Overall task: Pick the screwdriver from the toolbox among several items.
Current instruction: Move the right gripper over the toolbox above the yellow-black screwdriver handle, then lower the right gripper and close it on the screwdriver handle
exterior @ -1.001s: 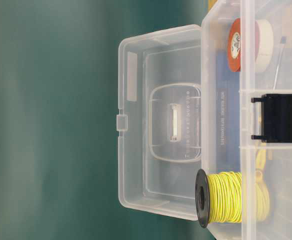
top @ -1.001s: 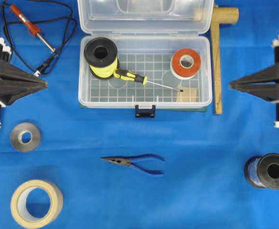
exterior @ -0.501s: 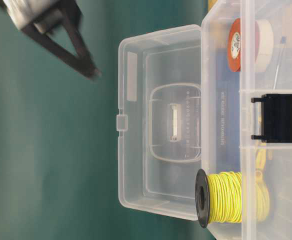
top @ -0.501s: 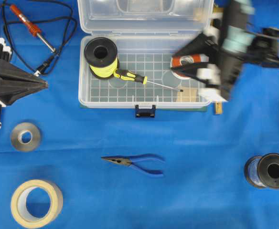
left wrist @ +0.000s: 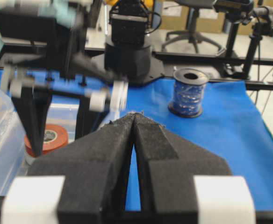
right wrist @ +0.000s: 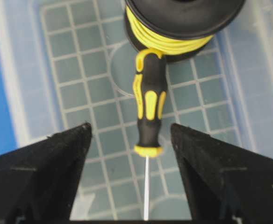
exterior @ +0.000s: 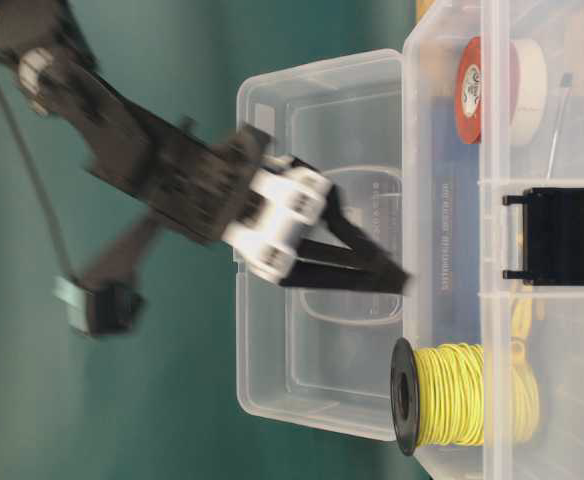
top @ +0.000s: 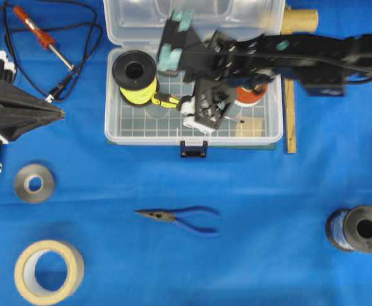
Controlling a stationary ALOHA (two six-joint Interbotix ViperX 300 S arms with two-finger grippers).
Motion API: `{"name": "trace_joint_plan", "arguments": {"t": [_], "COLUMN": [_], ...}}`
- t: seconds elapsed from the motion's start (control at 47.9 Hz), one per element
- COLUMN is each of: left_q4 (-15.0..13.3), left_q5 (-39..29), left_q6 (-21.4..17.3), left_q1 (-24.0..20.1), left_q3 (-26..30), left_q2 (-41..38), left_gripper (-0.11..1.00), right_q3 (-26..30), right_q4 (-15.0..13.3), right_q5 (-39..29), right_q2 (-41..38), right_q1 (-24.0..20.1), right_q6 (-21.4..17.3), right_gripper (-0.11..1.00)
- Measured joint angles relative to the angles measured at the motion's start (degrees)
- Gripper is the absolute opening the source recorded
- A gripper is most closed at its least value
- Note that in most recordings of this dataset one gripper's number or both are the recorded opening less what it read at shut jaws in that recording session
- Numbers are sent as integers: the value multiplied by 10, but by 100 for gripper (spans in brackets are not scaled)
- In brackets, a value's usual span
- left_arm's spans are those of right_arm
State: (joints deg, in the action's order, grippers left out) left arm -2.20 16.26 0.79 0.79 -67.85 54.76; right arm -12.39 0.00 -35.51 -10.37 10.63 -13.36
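The screwdriver (right wrist: 149,103) is seen lying flat on the grid floor of the toolbox (top: 119,131), its long axis running from about 10 o'clock to 4 o'clock in the overhead view. The handle end is pressed against the yellow wire spool (top: 135,75) at 10 o'clock, and the thin shaft is pointed toward 4 o'clock, mostly hidden under the arm. In the right wrist view the handle is directed to 12 o'clock and the shaft to 6 o'clock.

The toolbox is set on a blue worktop (top: 269,191) with its clear lid laid open at 12 o'clock. An orange tape roll (top: 253,94) is kept inside at 3 o'clock of the screwdriver. Blue-handled pliers (top: 183,218) are laid at 6 o'clock of the box.

The right gripper (right wrist: 132,140) is reached across from 3 o'clock and held over the box, its fingers spread on either side of the handle without contact. The left gripper (left wrist: 134,122) is parked at 9 o'clock, its fingers pressed together.
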Motion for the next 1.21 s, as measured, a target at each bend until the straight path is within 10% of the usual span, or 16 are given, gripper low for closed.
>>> {"name": "trace_joint_plan", "arguments": {"t": [0.438,0.647,1.21], "left_q4": [1,0,-1], "left_q5": [0,7,11], "left_q6": [0,0,0], "left_q1": [0,0,0], "left_q3": [-1,-3,-4], "left_q2": [-6,-24,-19], "left_gripper": [0,0,0], "right_q3": [48,52,51], "right_q4": [0,0,1], "right_q5": [-3,-1,-69], "right_q2": [-120,-127,-18], "right_q1": [4,6,6], "right_q6": [-12,-11,-14], "right_gripper": [66,27,26]}}
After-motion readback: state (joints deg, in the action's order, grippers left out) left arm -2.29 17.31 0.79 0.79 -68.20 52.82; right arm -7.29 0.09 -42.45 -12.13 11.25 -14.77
